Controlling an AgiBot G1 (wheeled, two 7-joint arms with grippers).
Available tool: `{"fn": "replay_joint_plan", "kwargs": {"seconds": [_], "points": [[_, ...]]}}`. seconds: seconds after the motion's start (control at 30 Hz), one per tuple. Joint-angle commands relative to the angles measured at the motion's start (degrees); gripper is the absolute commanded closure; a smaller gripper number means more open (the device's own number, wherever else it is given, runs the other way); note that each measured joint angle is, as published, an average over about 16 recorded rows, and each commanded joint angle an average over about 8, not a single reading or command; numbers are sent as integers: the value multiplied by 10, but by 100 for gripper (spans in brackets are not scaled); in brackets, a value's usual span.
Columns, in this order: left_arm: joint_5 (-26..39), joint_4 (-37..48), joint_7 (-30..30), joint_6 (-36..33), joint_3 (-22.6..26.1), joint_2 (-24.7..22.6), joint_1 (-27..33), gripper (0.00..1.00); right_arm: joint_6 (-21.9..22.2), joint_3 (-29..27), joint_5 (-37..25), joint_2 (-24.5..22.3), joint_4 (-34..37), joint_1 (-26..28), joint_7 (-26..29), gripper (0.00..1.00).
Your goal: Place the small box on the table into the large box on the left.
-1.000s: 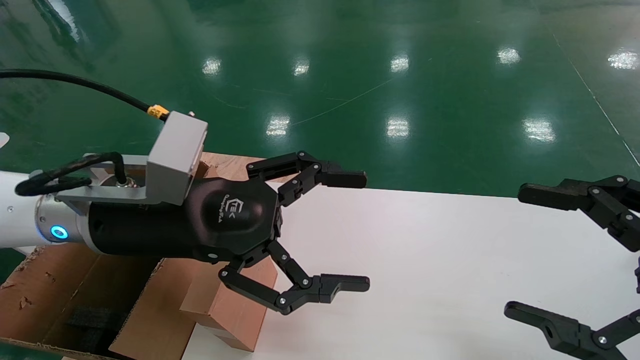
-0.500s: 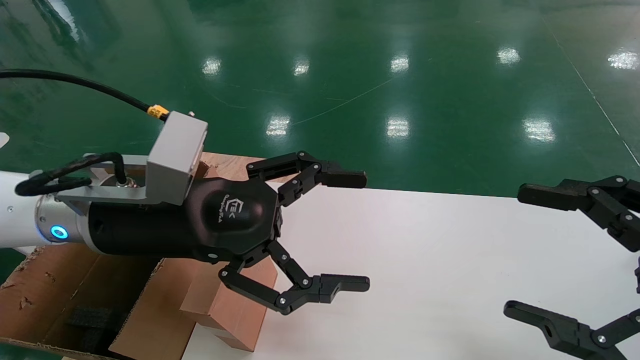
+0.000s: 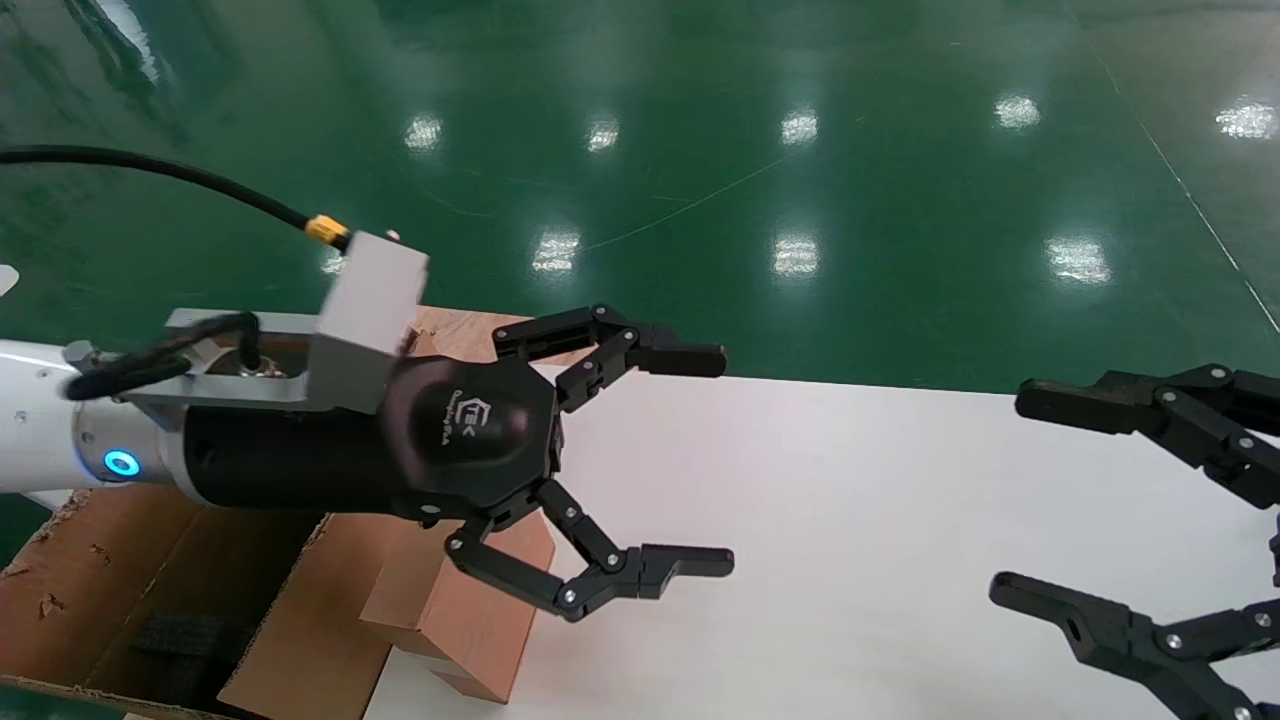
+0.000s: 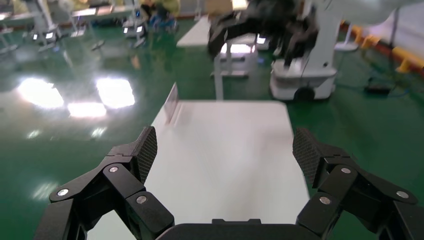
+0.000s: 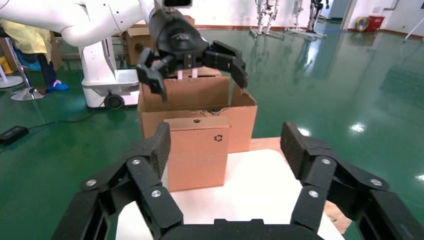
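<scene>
The small box (image 5: 197,152) stands upright at the left end of the white table (image 3: 850,500), close to the large box (image 5: 200,95). It has a round hole on top and a recycling symbol on its face. In the head view the small box (image 3: 470,620) is partly hidden under my left gripper (image 3: 718,460), which hovers open and empty above it. The large box (image 3: 100,580), with ragged flaps and black foam inside, stands below the left arm. My right gripper (image 3: 1018,495) is open and empty over the table's right side, facing the small box.
A light-brown plywood board (image 3: 460,325) lies behind the table's left corner and shows in the right wrist view (image 5: 265,143). Green floor surrounds the table. The left wrist view shows bare tabletop (image 4: 225,200) and the right gripper (image 4: 260,25) far off.
My right gripper has moved a little to the left, towards the small box. My left wrist has shifted slightly; its fingers stay open in the same place.
</scene>
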State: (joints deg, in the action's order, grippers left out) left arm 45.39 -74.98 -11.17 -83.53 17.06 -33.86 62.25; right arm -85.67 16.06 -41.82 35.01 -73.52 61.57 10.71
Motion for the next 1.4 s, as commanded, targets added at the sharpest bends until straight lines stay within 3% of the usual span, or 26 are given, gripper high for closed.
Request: {"fn": "replay_joint_plan", "kwargs": {"seconds": [0.03,0.53,0.87,0.93,1.17,1.2,1.4], "points": [[11,-5,1,6,1,3,1,0,0,0,0,0,0,0,0,100],[191,-27,-115,88,56,43,41,0,0,1,0,0,0,0,0,100],[269,-27,-178,108,78,51,71,0,0,1,1,0,0,0,-1,100],[278,-27,-191,111,81,52,76,0,0,1,1,0,0,0,-1,88],[284,-25,-210,121,80,53,78,0,1,1,1,-1,0,0,-1,4],[283,-25,-209,121,80,53,78,0,1,1,1,-1,0,0,-1,0],[279,-25,-204,117,80,52,77,0,1,1,1,-1,0,0,-1,0]]}}
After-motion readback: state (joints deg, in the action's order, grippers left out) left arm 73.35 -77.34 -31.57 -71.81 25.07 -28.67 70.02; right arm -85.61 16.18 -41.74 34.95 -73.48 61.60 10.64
